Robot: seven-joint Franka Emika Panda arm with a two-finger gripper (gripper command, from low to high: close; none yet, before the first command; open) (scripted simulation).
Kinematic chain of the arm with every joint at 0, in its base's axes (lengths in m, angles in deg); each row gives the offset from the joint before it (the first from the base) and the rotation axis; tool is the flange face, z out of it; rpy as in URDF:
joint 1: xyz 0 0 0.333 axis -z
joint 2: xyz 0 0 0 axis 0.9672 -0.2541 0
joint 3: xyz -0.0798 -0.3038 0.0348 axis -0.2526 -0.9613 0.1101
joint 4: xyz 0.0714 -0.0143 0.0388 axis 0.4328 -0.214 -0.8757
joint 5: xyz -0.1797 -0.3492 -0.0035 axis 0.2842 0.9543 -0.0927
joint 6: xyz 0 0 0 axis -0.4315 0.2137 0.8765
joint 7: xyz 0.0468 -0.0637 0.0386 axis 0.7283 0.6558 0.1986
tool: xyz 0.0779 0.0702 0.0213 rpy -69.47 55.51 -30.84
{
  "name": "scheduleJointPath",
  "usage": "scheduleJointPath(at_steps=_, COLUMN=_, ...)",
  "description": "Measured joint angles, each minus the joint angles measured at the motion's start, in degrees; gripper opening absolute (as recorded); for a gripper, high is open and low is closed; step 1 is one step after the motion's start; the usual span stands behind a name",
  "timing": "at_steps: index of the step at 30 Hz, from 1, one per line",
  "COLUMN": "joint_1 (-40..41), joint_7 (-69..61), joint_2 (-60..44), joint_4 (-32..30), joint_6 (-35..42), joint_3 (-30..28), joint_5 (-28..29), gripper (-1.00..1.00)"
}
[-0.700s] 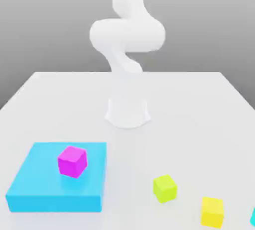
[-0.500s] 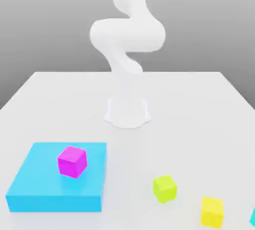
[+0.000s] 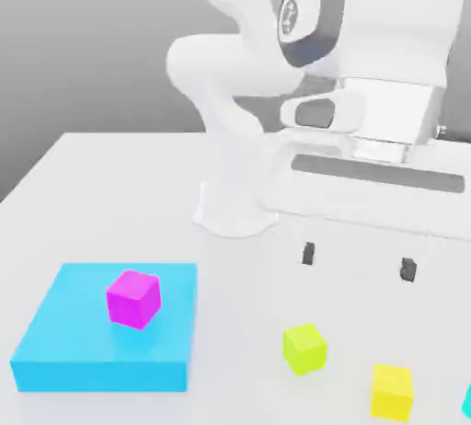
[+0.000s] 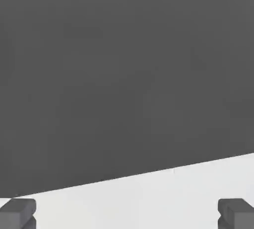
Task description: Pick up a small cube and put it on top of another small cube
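Observation:
The small warm-yellow cube point(image 3: 392, 391) rests on the white table near the front edge, toward the exterior view's right. A lime yellow-green cube point(image 3: 304, 348) sits just to its left. A magenta cube point(image 3: 133, 298) stands on a flat cyan block point(image 3: 64, 350) at the front left. My gripper point(image 3: 358, 262) hangs open above the table, up and behind the lime and yellow cubes, with nothing between its dark fingertips point(image 3: 308, 253). The hand view has the two fingertips point(image 4: 18, 212) set wide apart over the white table point(image 4: 149, 198).
The arm's white base point(image 3: 235, 207) stands mid-table behind the cubes. The big white hand and wrist point(image 3: 368, 120) fill the upper right of the exterior view. A sliver of a cyan thing point(image 3: 466, 402) touches the right border. Bare table point(image 3: 110, 184) lies left of the base.
The hand and gripper have swung into the exterior view on the right, above the cubes. The cubes and the cyan block have not moved.

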Motion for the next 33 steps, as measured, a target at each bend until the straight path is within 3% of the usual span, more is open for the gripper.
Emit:
scheduleJointPath(at_steps=8, joint_1=-3.77, joint_7=7.78, joint_2=-14.59, joint_4=-1.42, joint_6=-6.31, joint_3=1.66, joint_5=-1.51, gripper=0.00)
scheduleJointPath(at_steps=12, joint_1=-7.56, joint_7=11.69, joint_2=-22.80, joint_4=0.16, joint_6=-12.03, joint_3=-2.38, joint_5=2.36, gripper=0.00)
scheduleJointPath(at_steps=13, joint_1=-8.67, joint_7=12.62, joint_2=-24.74, joint_4=0.63, joint_6=-13.45, joint_3=-3.72, joint_5=3.57, gripper=-1.00)
scheduleJointPath(at_steps=21, joint_1=-8.13, joint_7=12.16, joint_2=-23.72, joint_4=0.36, joint_6=-12.79, joint_3=-3.01, joint_5=2.88, gripper=-1.00)
scheduleJointPath(at_steps=26, joint_1=-3.86, joint_7=8.85, joint_2=-13.95, joint_4=-3.51, joint_6=-7.34, joint_3=1.86, joint_5=-5.12, gripper=-1.00)
scheduleJointPath(at_steps=33, joint_1=-0.25, joint_7=14.10, joint_2=-1.33, joint_4=-14.01, joint_6=-6.65, joint_3=2.24, joint_5=-16.96, gripper=-1.00)
